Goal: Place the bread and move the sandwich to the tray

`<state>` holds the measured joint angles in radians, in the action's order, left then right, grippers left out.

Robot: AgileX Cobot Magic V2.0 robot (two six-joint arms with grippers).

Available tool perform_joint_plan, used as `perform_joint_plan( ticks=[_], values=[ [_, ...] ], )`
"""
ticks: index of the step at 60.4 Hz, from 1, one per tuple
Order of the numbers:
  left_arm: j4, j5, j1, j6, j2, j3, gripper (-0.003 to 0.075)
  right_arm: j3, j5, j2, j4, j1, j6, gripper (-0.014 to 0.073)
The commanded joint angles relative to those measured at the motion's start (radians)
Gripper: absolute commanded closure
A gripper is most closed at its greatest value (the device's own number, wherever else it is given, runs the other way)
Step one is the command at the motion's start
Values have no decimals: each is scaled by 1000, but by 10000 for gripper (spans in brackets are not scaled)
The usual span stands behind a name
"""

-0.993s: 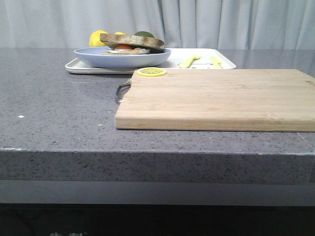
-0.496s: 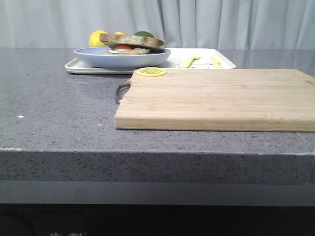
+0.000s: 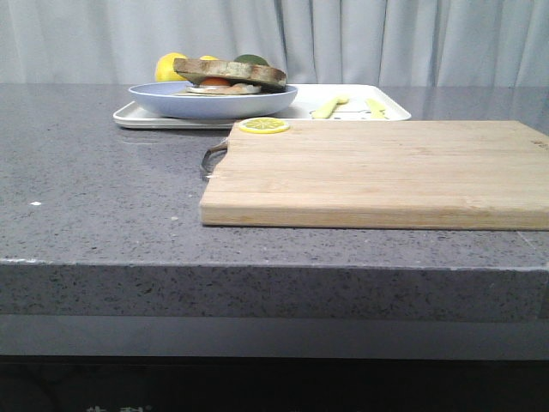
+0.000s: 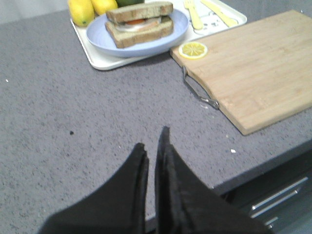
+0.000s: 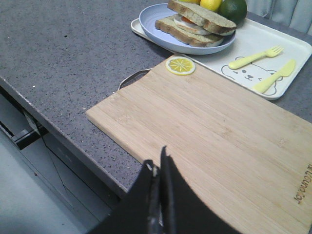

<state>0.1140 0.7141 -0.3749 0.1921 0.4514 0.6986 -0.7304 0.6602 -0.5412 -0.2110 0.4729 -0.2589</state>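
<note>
sandwich (image 4: 140, 23) of two brown-crusted slices around white egg and orange yolk, on pale blue round plate (image 4: 138, 40), plate sitting on wide white rectangular tray (image 5: 253, 46) at far side of grey speckled desk (image 3: 103, 189); top bread slice (image 5: 201, 14) in place. light wooden cutting board (image 3: 377, 172) bare but for lemon slice (image 3: 263, 125). left claw (image 4: 152, 146) and right claw (image 5: 157, 168) pressed together, holding nothing, well apart from tray. judgement: task looks complete; best handling is keeping both arms clear of plate
</note>
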Motion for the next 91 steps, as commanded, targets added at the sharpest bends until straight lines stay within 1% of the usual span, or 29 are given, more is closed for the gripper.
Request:
perform_joint_plan(
  ticks=[1, 29, 33, 37, 46, 53, 57, 63, 69, 78, 80, 91],
  values=[
    [0, -90, -7, -3, 5, 28, 738, -27, -74, -4, -10, -3, -11, 661],
    [0, -96, -7, -3, 5, 28, 738, -27, -74, -4, -10, -3, -11, 661],
    [0, -108, -2, -3, -22, 12, 738, -27, -74, -4, -10, -3, -11, 661],
    [6, -108, 32, -3, -49, -9, 738, -27, -75, -4, -10, -3, -11, 661],
    [8, -112, 167, -3, -131, -76, 738, -27, -74, -4, -11, -3, -11, 661],
    [40, -184, 252, -3, -155, -137, 738, -27, -74, -4, -11, -3, -11, 661],
    [51, -260, 279, -3, -173, -188, 738, -27, -74, -4, -11, -3, -11, 661],
    [58, -365, 292, -9, -220, -283, 738, -27, -74, -4, -11, -3, -11, 661],
    [13, -425, 292, -112, -295, -372, 738, -27, -74, -4, -11, -3, -11, 661],
    [-128, -480, 292, -291, -391, -479, 738, -27, -74, -4, -11, -3, -11, 661],
    [-138, -503, 292, -307, -406, -503, 738, -27, -74, -4, -11, -3, -11, 661],
    [-135, -660, 296, -307, -422, -634, 738, -27, -74, -4, -11, -3, -11, 661]
  ],
)
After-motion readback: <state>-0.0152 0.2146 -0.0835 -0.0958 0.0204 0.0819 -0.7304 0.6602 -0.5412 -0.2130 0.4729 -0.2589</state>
